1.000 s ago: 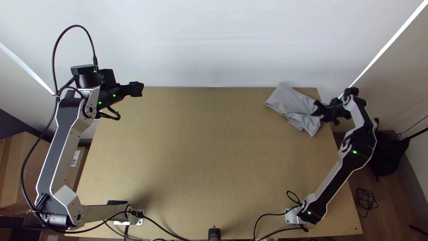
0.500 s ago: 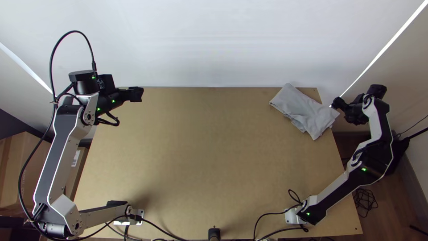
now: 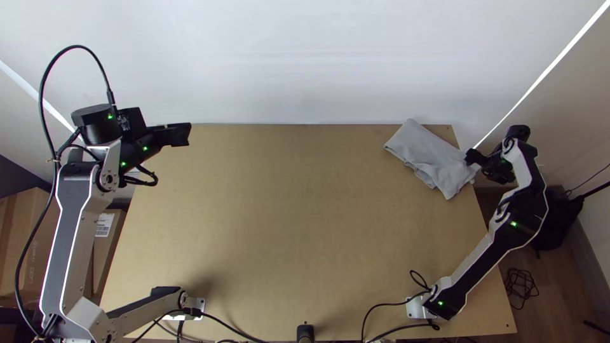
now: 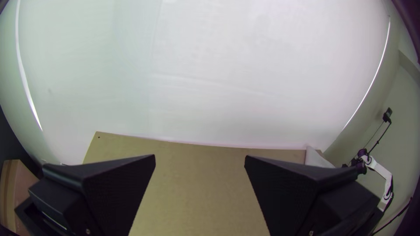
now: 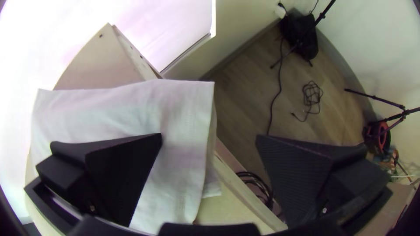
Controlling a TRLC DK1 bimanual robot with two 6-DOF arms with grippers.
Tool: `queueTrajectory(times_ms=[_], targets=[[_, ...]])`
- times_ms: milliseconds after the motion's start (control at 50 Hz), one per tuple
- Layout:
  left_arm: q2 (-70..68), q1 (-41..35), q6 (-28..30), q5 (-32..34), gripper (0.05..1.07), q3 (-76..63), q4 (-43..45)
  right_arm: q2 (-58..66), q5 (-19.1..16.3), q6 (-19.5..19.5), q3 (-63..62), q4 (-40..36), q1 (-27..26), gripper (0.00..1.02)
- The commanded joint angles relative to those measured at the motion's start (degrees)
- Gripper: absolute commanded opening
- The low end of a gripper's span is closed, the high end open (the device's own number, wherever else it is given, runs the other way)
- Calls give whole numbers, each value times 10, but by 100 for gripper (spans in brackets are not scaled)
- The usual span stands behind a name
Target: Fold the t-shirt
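At the table's far right corner lies the grey t-shirt (image 3: pixel 429 157), folded into a compact bundle whose layers I cannot count. My right gripper (image 3: pixel 473 159) is at the bundle's right end, by the table's right edge. In the right wrist view the right gripper (image 5: pixel 209 137) stands open, one finger over the pale cloth (image 5: pixel 179 118) and the other out past the table edge. My left gripper (image 3: pixel 181 134) is at the far left corner, away from the shirt. In the left wrist view the left gripper (image 4: pixel 200 159) is open with nothing between its fingers.
The wooden table (image 3: pixel 286 222) reaches back to a white wall. Cardboard boxes (image 3: pixel 105 248) stand on the left. Beyond the right edge, a black bag (image 5: pixel 302 37) and coiled cable (image 5: pixel 311 96) lie on the floor.
The right gripper let go of the cloth's end, drew off to the right, then came partly back. The shirt shifted slightly right. My left arm has drifted left.
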Motion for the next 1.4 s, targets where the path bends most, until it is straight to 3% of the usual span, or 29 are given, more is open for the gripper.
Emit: queueTrajectory(times_ms=[0,320,600,800,940,1100,1180,1380], targets=[[-26,7,13,4,103,-23,0,-151,8,-30,-48,28,-12,99],[-106,10,9,4,103,-121,96,-513,7,-131,-200,113,35,99],[-244,4,11,4,103,-250,192,-760,21,-131,-269,116,105,99],[-331,3,2,-4,103,-333,247,-864,27,-129,-291,115,130,99],[-405,3,10,-29,103,-401,290,-925,18,-157,-339,124,136,99],[-501,7,19,-59,103,-495,341,-1026,15,-146,-429,180,137,99],[-538,9,19,-71,103,-530,348,-1065,-16,-108,-456,191,137,99],[-654,9,19,-91,103,-629,363,-1118,-75,-77,-525,213,136,99]])
